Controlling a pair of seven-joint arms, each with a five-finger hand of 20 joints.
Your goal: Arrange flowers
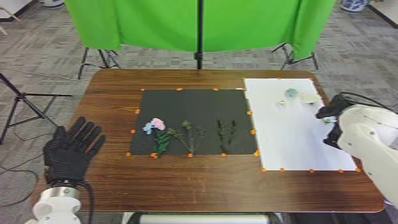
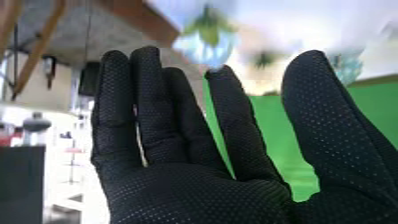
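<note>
My left hand [image 1: 71, 152] is held above the left of the table, palm down with straight fingers, holding nothing. At the right edge of the white sheet [image 1: 284, 125] is my right hand [image 1: 334, 112], beside a small pale flower [image 1: 329, 120]. In the right wrist view, my right hand [image 2: 195, 192] has straight fingers, and a light blue flower [image 2: 204, 47] is just past their tips; contact is unclear. Farther up the sheet lie a green-blue flower [image 1: 291, 93] and a cream flower [image 1: 309, 99]. Pink and blue blossoms [image 1: 154, 125] with green stems [image 1: 163, 142] and leafy sprigs [image 1: 226, 136] lie on the black mat [image 1: 191, 107].
Orange markers [image 1: 252, 132] edge the mat and sheet on the brown wooden table [image 1: 191, 182]. Behind the table hangs a green cloth [image 1: 151, 25] on stands. A tripod [image 1: 27, 102] stands on the floor to the left.
</note>
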